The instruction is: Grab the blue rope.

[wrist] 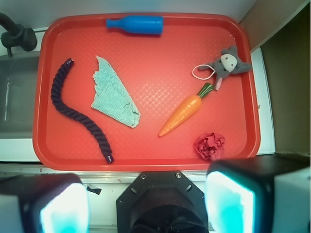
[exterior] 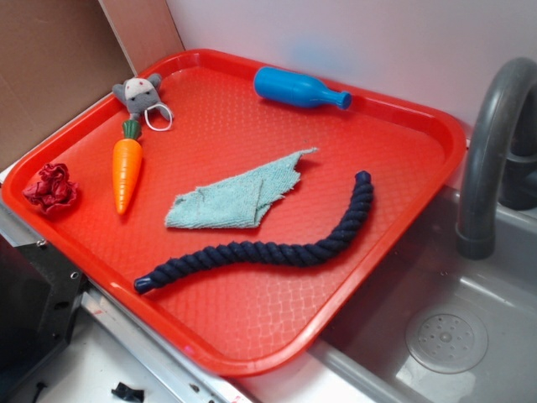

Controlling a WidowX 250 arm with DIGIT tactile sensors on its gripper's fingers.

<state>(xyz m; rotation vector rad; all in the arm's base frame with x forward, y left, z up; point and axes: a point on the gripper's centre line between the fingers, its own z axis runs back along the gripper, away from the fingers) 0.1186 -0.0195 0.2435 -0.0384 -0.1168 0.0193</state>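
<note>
The blue rope (exterior: 277, 248) is a thick dark navy twisted strand lying in a curve across the near right part of the red tray (exterior: 252, 344). The wrist view has the rope (wrist: 73, 110) at the tray's left side, running from upper left down to the near rim. My gripper (wrist: 146, 204) is high above and behind the tray's near edge, far from the rope. Its two fingers stand wide apart with nothing between them. The gripper does not show in the exterior view.
On the tray also lie a light teal cloth (exterior: 239, 197), a bright blue bottle (exterior: 298, 88), a toy carrot (exterior: 127, 172), a grey plush mouse (exterior: 141, 94) and a red crumpled ball (exterior: 52, 188). A grey sink (exterior: 453, 327) with a faucet (exterior: 491, 143) borders the tray's right side.
</note>
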